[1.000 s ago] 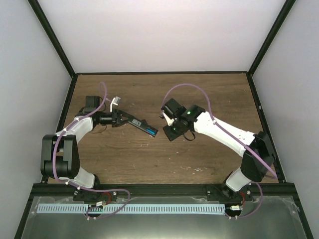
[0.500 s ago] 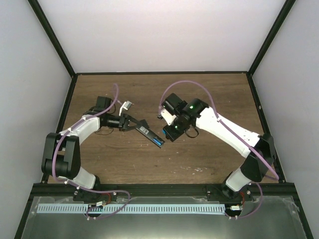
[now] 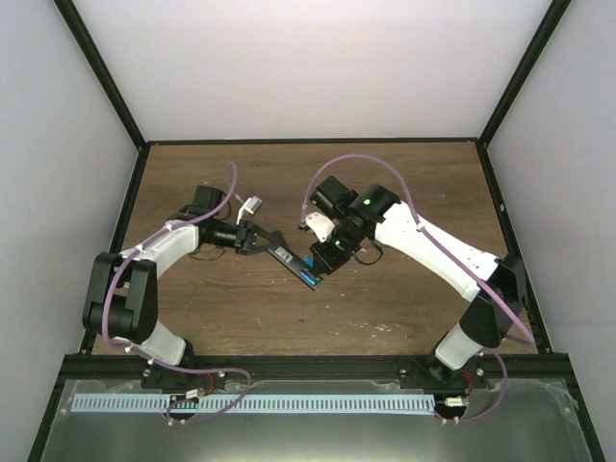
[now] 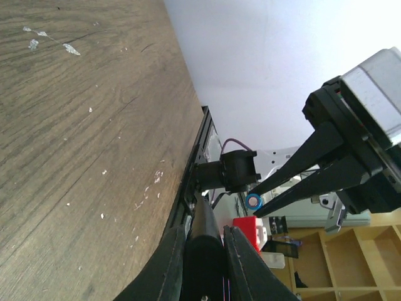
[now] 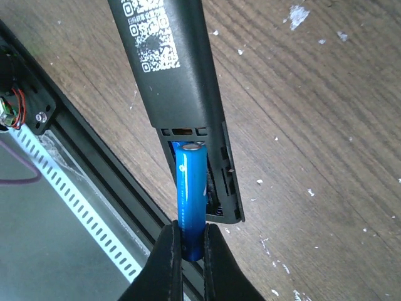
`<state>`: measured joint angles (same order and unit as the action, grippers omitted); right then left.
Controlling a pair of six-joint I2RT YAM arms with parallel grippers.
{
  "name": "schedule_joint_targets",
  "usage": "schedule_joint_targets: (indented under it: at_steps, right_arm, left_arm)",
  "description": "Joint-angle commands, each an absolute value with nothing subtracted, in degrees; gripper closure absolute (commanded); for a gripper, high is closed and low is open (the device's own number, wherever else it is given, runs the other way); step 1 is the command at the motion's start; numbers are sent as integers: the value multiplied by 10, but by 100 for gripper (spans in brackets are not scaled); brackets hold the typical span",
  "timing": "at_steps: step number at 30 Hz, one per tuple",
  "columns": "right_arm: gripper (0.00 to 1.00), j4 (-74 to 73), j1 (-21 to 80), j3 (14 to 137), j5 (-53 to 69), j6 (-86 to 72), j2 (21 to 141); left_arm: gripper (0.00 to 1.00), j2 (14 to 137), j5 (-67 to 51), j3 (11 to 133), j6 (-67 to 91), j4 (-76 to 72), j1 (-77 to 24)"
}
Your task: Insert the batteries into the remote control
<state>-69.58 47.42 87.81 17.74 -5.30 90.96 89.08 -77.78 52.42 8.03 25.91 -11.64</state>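
My left gripper [image 3: 252, 238] is shut on one end of the black remote control [image 3: 284, 255] and holds it off the wooden table, back side up. In the left wrist view the remote [image 4: 205, 235] sits between the fingers of that gripper [image 4: 203, 232]. My right gripper [image 5: 190, 229] is shut on a blue battery [image 5: 189, 188], pinched at its lower end. The battery's top end sits over the remote's [image 5: 169, 63] open battery compartment [image 5: 216, 182]. A sliver of blue shows inside the compartment beside it. The left wrist view shows the held battery [image 4: 253, 201] end on.
Pale specks of debris [image 5: 299, 14] lie scattered on the wooden table [image 3: 404, 183]. A black rail [image 5: 94, 157] runs along the table's near edge, with a perforated strip [image 3: 250, 404] beyond it. Black frame posts [image 3: 106, 87] and pale walls bound the table.
My left gripper carried the remote to the right and nearer. My right gripper moved left and up with the battery, reaching the remote's open end.
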Motion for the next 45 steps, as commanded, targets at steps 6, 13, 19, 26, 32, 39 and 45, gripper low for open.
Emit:
schedule_joint_targets:
  at_steps: [6,13,19,26,32,39,45]
  right_arm:
    - [99,-718,482,887,223,-61,930]
    - [99,-727,485,877,229,-68,936]
    - [99,-733,488,863,219,-76,937]
    - [99,-736,489,853,208,-81,943]
    - [99,-737,489,859,188,-89,951]
    - [99,-726,490,881,169,-88,957]
    - [99,-718,490,901,150,-74,966]
  left_arm:
    - [100,899,-812,539,87,240,-122]
    - [100,908,-816,556,45,294,-123]
    - [100,918,-822,565,26,312,-123]
    - [100,925,-829,574,7,332,-122]
    - [100,922,-835,572,2,337,-123]
    - [100,921,-842,569,0,337,-123]
    - [100,920,-846,568,0,338,-123]
